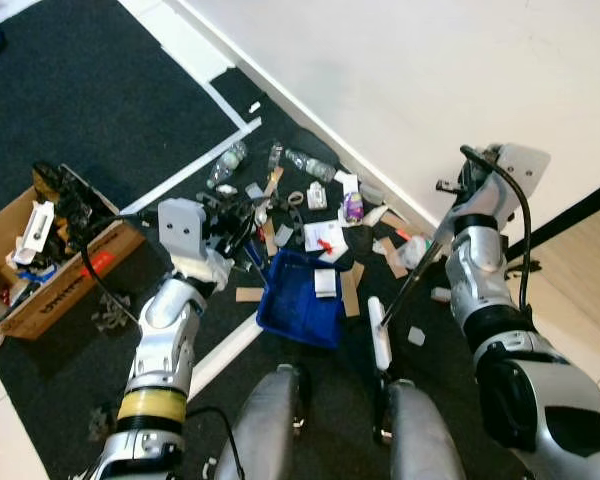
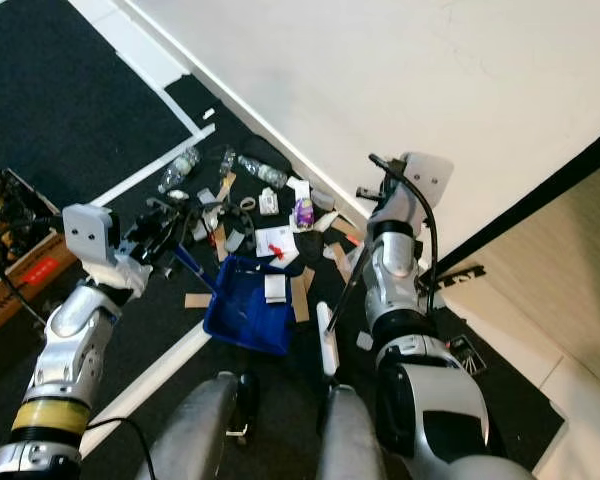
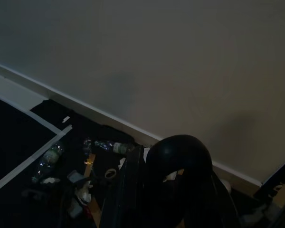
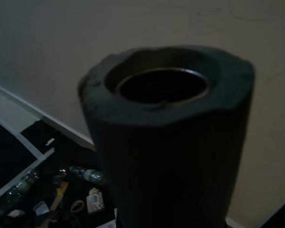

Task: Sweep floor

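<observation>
- Head views: I see black carpet with white tape lines meeting a pale wall. The litter lies along the baseboard, three clear bottles in it. My left gripper grips the handle of one blue dustpan; my right gripper holds the broom, its head just beside the pan. One cardboard box sits on the left.
- Left wrist: dark fingers closed round a handle.
- Right wrist: the broom's hollow pole end, close up.

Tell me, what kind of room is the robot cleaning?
Probably a room in a home, near a wall. Dark carpet covers the floor, rubbish lies by the skirting board, and a cardboard box of clutter stands nearby.
</observation>
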### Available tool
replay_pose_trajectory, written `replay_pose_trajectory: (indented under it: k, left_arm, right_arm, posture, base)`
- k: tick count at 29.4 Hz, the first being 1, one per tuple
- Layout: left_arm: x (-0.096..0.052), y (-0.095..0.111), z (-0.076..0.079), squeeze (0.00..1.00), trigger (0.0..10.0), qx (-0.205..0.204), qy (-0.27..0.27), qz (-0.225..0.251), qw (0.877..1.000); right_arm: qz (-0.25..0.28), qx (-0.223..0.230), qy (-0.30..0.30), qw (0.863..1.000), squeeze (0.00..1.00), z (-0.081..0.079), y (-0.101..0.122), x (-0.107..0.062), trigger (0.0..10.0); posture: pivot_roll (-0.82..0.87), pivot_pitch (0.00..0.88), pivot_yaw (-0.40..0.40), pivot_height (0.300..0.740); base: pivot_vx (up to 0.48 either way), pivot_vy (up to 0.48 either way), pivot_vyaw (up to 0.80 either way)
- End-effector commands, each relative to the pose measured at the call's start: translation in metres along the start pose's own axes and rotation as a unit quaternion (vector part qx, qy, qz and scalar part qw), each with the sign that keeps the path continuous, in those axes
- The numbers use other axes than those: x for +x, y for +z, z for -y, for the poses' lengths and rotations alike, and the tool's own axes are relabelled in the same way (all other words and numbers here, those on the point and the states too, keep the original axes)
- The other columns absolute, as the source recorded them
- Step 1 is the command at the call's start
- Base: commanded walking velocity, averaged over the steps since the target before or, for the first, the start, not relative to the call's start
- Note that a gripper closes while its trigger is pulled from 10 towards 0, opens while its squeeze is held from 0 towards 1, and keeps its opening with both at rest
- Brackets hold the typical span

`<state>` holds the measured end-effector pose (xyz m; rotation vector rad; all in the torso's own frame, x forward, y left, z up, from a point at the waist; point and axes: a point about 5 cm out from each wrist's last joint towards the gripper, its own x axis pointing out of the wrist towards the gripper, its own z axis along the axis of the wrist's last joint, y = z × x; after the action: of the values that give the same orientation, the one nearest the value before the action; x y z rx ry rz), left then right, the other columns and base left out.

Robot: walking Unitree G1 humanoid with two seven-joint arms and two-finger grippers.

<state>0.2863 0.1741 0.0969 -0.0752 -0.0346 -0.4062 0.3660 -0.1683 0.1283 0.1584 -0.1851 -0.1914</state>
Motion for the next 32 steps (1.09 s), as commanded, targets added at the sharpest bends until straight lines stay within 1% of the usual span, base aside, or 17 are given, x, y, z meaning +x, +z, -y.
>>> replay_pose_trajectory:
  k: [1,2,3,4,5,8,9,11,12,13,14,15,19,23,27,29,32]
  left_arm:
    - [-0.009,-0.039,0.024,0.0,10.0,-0.081,-0.035,-0.083,0.993]
    - [-0.012,-0.039,0.024,0.0,10.0,-0.08,-0.034,-0.086,0.992]
    - [-0.018,-0.04,0.025,0.0,10.0,-0.08,-0.033,-0.09,0.992]
    - [-0.018,-0.04,0.025,0.0,10.0,-0.08,-0.033,-0.09,0.992]
    - [-0.019,-0.04,0.025,0.0,10.0,-0.079,-0.033,-0.091,0.992]
    - [-0.023,-0.039,0.026,0.0,10.0,-0.078,-0.031,-0.094,0.992]
    - [-0.023,-0.039,0.026,0.0,10.0,-0.078,-0.031,-0.094,0.992]
    - [-0.025,-0.04,0.027,0.0,10.0,-0.078,-0.031,-0.097,0.992]
    - [-0.025,-0.04,0.027,0.0,10.0,-0.078,-0.031,-0.097,0.992]
    - [-0.026,-0.04,0.027,0.0,10.0,-0.078,-0.03,-0.098,0.992]
    - [-0.026,-0.041,0.027,0.0,10.0,-0.078,-0.03,-0.1,0.991]
    - [-0.026,-0.041,0.028,0.0,10.0,-0.078,-0.03,-0.101,0.991]
    - [-0.024,-0.04,0.028,0.0,10.0,-0.079,-0.03,-0.102,0.991]
    - [-0.022,-0.042,0.028,0.0,10.0,-0.081,-0.031,-0.104,0.991]
    - [-0.021,-0.043,0.028,0.0,10.0,-0.082,-0.03,-0.105,0.991]
    - [-0.02,-0.047,0.027,0.0,10.0,-0.086,-0.024,-0.108,0.99]
    - [-0.019,-0.049,0.026,0.0,10.0,-0.089,-0.02,-0.109,0.99]
  right_arm:
    - [-0.023,0.024,-0.007,0.999,0.0,-0.003,-0.011,-0.007,10.0]
    - [-0.023,0.041,-0.007,0.999,0.0,-0.007,-0.013,-0.008,10.0]
    - [-0.03,0.074,-0.007,0.997,0.0,-0.014,-0.017,-0.012,10.0]
    - [-0.03,0.074,-0.007,0.997,0.0,-0.014,-0.017,-0.012,10.0]
    - [-0.034,0.085,-0.007,0.996,0.0,-0.016,-0.019,-0.013,10.0]
    - [-0.041,0.139,-0.016,0.989,0.0,-0.019,-0.024,-0.017,10.0]
    - [-0.041,0.139,-0.016,0.989,0.0,-0.019,-0.024,-0.017,10.0]
    - [-0.049,0.186,-0.031,0.981,0.0,-0.02,-0.027,-0.019,10.0]
    - [-0.049,0.186,-0.031,0.981,0.0,-0.02,-0.027,-0.019,10.0]
    - [-0.05,0.205,-0.036,0.977,0.0,-0.021,-0.028,-0.019,10.0]
    - [-0.044,0.236,-0.045,0.97,0.0,-0.021,-0.026,-0.017,10.0]
    - [-0.041,0.242,-0.046,0.968,0.0,-0.02,-0.025,-0.017,10.0]
    - [-0.023,0.258,-0.052,0.965,0.0,-0.015,-0.017,-0.01,10.0]
    - [-0.008,0.253,-0.048,0.966,0.0,-0.011,-0.01,-0.006,10.0]
    - [0.005,0.244,-0.037,0.969,0.0,-0.011,-0.005,-0.003,10.0]
    - [0.032,0.22,-0.009,0.975,0.0,-0.012,0.006,0.001,10.0]
    - [0.043,0.211,0.001,0.977,0.0,-0.012,0.01,0.003,10.0]
  posture:
    - [0.25,0.352,-0.003,0.74]
    - [0.26,0.361,-0.003,0.74]
    - [0.27,0.367,-0.004,0.74]
    - [0.27,0.367,-0.004,0.74]
    - [0.27,0.367,-0.004,0.74]
    - [0.28,0.375,-0.005,0.74]
    - [0.28,0.375,-0.005,0.74]
    - [0.28,0.374,-0.006,0.74]
    - [0.28,0.374,-0.006,0.74]
    - [0.28,0.374,-0.006,0.74]
    - [0.27,0.368,-0.007,0.74]
    - [0.27,0.368,-0.007,0.74]
    - [0.26,0.361,-0.007,0.74]
    - [0.25,0.348,-0.005,0.74]
    - [0.24,0.34,-0.005,0.74]
    - [0.22,0.32,-0.012,0.74]
    - [0.21,0.312,-0.017,0.74]
  base:
    - [0.0,0.0,0.0]
    - [0.0,0.0,0.0]
    - [0.0,0.0,0.0]
    - [0.0,0.0,0.0]
    - [0.0,0.0,0.0]
    - [0.0,0.0,0.0]
    - [0.0,0.0,0.0]
    - [0.0,0.0,0.0]
    - [0.0,0.0,0.0]
    - [0.0,0.0,0.0]
    - [0.0,0.0,0.0]
    - [0.0,0.0,0.0]
    - [0.0,0.0,0.0]
    - [0.0,0.0,0.0]
    - [0.0,0.0,0.0]
    - [0.0,0.0,0.0]
    - [0.0,0.0,0.0]
